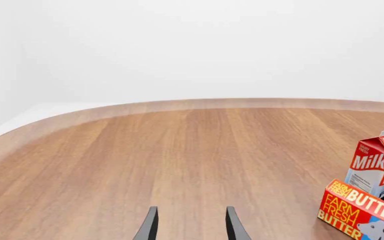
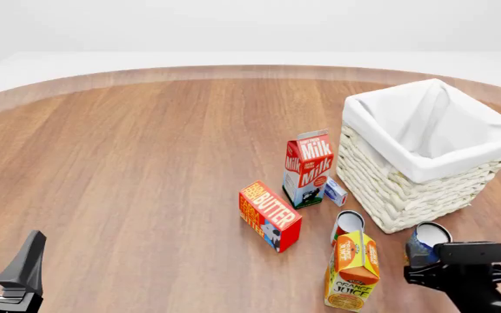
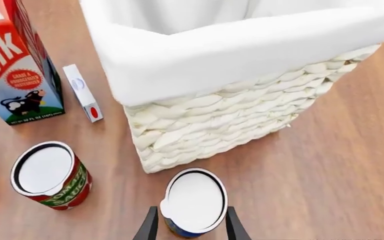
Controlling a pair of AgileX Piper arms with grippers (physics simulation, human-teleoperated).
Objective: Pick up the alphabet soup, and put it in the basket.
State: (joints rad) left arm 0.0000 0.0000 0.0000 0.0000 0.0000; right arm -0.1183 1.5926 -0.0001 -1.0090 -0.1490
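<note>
Soup point(image 3: 193, 202) can upright on the table point(image 2: 146, 163), just beside the basket point(image 3: 245, 120) near corner, between the right gripper point(image 3: 189, 225) fingers; whether they touch it cannot be told. Red-labelled can point(image 3: 48, 175) stands close by, milk point(image 2: 307, 168) and butter point(image 2: 269, 215) cartons beyond. Left gripper point(image 1: 189, 225) spread wide, holding nothing, well apart from everything.
</note>
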